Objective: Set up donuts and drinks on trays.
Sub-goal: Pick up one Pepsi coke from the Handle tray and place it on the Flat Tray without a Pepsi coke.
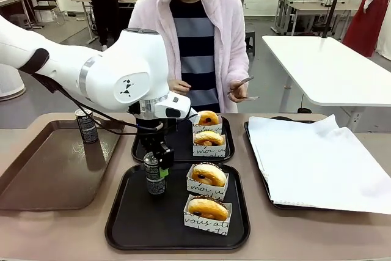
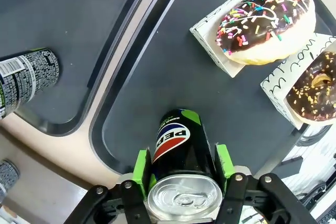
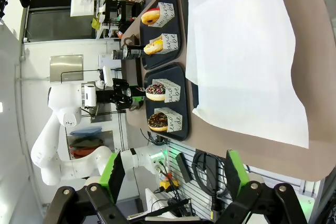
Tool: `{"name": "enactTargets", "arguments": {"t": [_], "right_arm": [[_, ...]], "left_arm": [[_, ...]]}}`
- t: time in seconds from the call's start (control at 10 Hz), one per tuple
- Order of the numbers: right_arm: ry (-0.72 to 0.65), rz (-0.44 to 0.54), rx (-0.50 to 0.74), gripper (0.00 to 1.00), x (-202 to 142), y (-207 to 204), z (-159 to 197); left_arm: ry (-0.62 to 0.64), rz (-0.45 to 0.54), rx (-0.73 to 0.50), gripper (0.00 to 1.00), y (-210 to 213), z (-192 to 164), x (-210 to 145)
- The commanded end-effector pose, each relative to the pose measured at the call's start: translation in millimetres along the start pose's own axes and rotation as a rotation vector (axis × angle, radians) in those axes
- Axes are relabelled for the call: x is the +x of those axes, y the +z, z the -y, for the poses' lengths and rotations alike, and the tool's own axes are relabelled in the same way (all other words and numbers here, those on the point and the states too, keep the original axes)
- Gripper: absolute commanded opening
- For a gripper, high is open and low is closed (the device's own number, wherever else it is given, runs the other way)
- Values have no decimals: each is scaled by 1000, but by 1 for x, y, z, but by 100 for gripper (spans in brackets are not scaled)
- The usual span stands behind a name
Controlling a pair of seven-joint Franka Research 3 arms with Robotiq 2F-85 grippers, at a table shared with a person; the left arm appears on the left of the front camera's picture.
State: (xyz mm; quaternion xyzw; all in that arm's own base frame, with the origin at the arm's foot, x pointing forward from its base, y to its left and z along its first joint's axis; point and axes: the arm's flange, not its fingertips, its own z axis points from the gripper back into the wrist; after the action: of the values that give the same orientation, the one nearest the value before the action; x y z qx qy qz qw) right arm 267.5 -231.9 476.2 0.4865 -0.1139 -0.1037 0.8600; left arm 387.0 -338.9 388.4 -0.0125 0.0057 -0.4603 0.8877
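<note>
left end effector (image 2: 181,174) grips a can (image 2: 178,150) upright on the near tray (image 1: 128,221); the arm hides the far tray's can.

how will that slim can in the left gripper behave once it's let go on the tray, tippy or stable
The can is tall and slim, so it probably tips easily if nudged. Its smooth glossy wall may slip between the left gripper pads. On its side it would likely roll across the near tray.

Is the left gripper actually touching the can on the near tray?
Touching. The left wrist view shows the left gripper with both green pads pressed against the can's sides.
</note>
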Motion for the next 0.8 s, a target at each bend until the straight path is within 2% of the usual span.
{"name": "enactTargets", "arguments": {"t": [0.0, 0.3, 0.7], "right_arm": [[17, 7, 23, 100, 0, -1, 0], [17, 7, 23, 100, 0, -1, 0], [17, 7, 23, 100, 0, -1, 0]], "left_arm": [[-5, -1, 17, 100, 7, -1, 3], [-3, 17, 35, 100, 17, -1, 1], [34, 22, 84, 100, 56, 7, -12]]}}
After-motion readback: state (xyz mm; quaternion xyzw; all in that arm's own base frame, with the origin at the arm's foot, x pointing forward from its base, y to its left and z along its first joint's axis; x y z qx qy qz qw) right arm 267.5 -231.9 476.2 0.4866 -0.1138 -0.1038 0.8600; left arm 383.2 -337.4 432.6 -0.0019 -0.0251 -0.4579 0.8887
